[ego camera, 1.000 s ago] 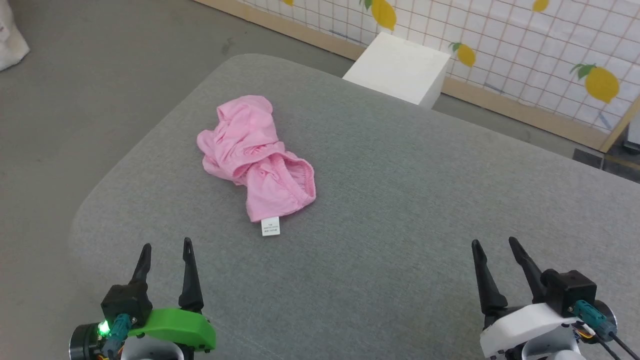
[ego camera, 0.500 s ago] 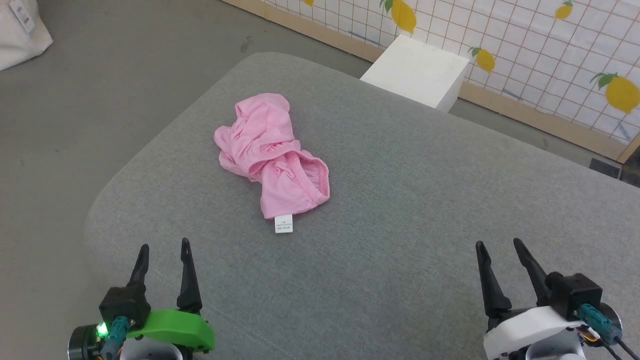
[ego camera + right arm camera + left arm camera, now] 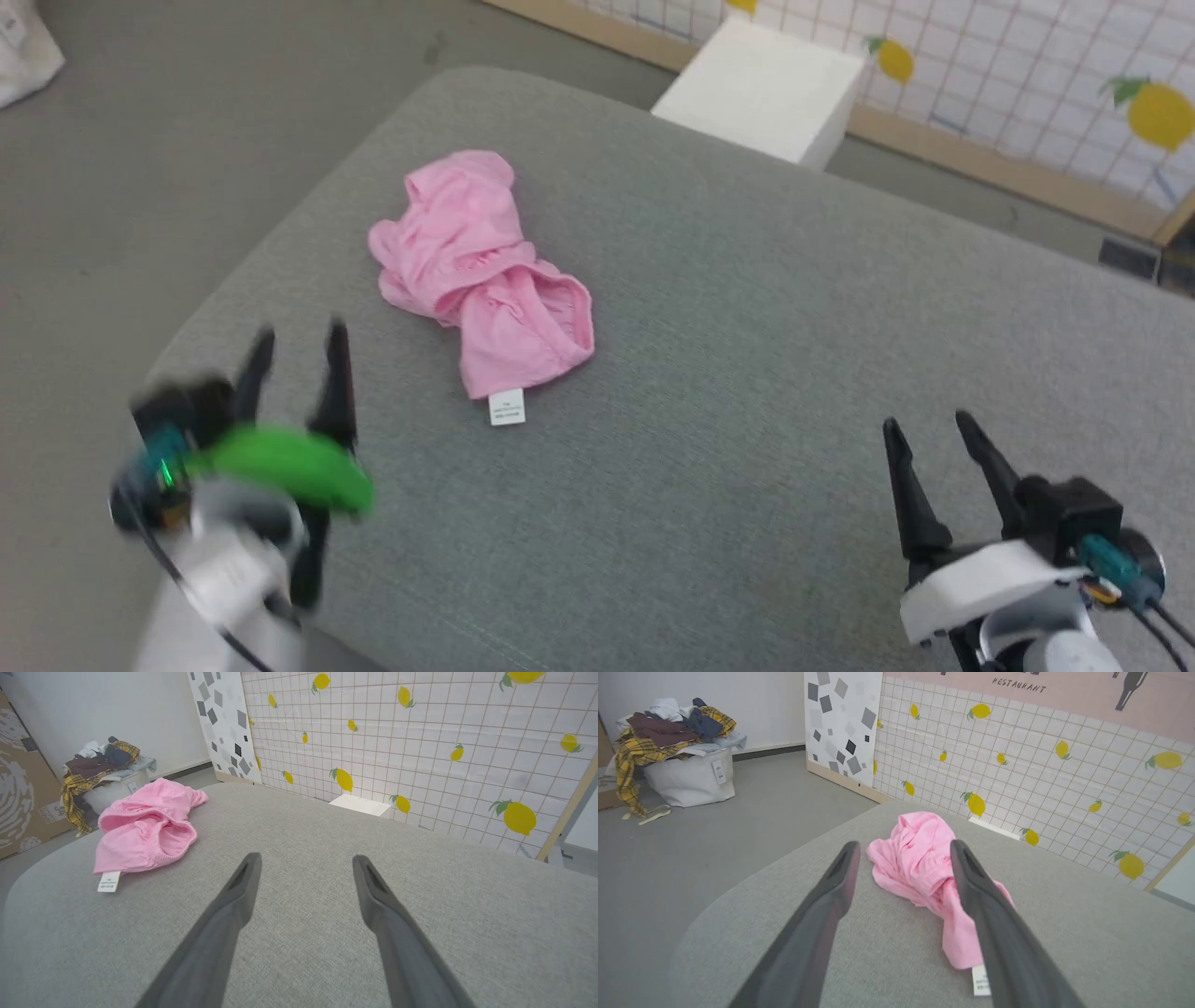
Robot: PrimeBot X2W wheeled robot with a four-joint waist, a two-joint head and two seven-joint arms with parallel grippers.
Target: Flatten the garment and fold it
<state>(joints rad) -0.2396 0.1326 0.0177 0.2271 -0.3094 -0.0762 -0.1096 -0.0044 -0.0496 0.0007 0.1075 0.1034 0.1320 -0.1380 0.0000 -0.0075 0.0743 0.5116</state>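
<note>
shorts [image 3: 481, 271]: light pink | label [image 3: 507, 408]: white | tabletop [image 3: 747, 373]: plain grey | wall [image 3: 1017, 788]: white, thin reddish grid | lemons [image 3: 1166, 759]: yellow, green leaves | box [image 3: 761, 89]: white | floor [image 3: 140, 140]: grey | left hand [image 3: 301, 332]: green cover [image 3: 280, 467], dark fingers [image 3: 817, 942]

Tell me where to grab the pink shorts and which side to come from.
Probably the gathered waistband, at the near end of the shorts, just above the label. It stands up as an open, thick rim, while the rest lies twisted and bunched. Come from the near side with the left tool, which is open and closer.
</note>
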